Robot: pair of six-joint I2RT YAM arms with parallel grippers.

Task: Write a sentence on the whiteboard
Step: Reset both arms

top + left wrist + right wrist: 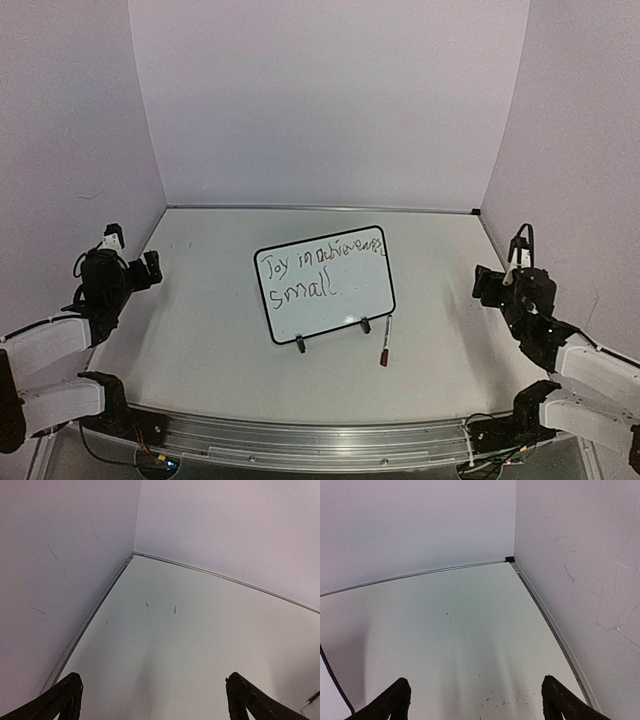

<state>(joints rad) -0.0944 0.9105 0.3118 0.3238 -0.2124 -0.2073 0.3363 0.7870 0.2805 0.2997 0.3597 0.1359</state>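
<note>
The whiteboard (345, 305) stands tilted on two black clip feet in the middle of the table, its black-framed white face carrying two lines of handwritten words. A marker (385, 342) with a red end lies on the table just right of its front corner. My left gripper (150, 268) hovers far to the left of the board, open and empty; in its wrist view the left gripper (154, 682) spans only bare table. My right gripper (484, 285) is far to the right, also open and empty; the right gripper (475, 681) frames bare table.
White walls close in the table (200, 330) on the left, back and right, with a metal strip (90, 620) along their foot. A metal rail (320, 435) runs along the near edge between the arm bases. Small dark specks (495, 700) dot the surface.
</note>
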